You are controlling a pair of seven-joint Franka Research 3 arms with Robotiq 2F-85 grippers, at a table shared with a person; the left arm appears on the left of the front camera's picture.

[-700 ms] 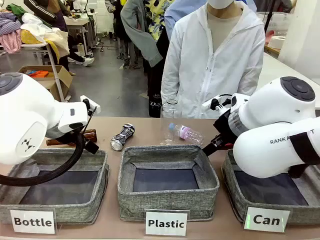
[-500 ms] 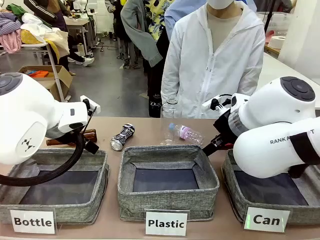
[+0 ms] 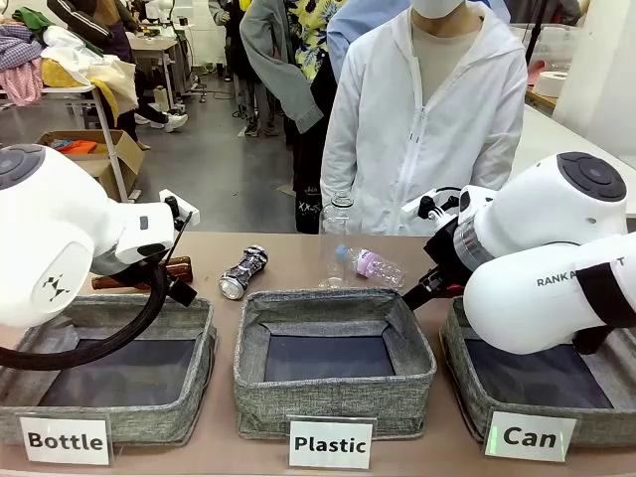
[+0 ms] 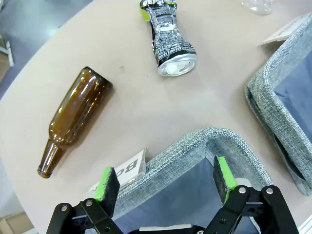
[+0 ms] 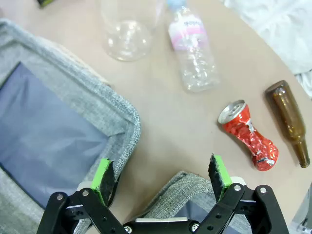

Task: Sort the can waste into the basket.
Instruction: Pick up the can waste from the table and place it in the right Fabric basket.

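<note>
Tan table (image 3: pixel 298 260), cans unsorted

Front view: the square grey fabric basket carded "Can" (image 3: pixel 459 388) sits at my right; a crushed black-and-silver can (image 3: pixel 243 271) lies well apart, past the grey "Plastic" basket (image 3: pixel 333 402), and could drop there in transit. Left wrist view: that can may roll off my pads (image 4: pixel 108 181); my left gripper (image 4: pixel 165 183) gapes fully, holding nothing. Right wrist view: a crushed red can (image 5: pixel 248 135) lies near a brown glass bottle (image 5: pixel 288 119) I might knock; my right gripper (image 5: pixel 161 178) stands wide, empty.

Brown glass bottle (image 4: pixel 80 109) lies near the "Bottle" basket (image 3: pixel 164 417); clear plastic bottle (image 3: pixel 373 265) beyond the "Plastic" basket (image 3: pixel 258 407)
</note>
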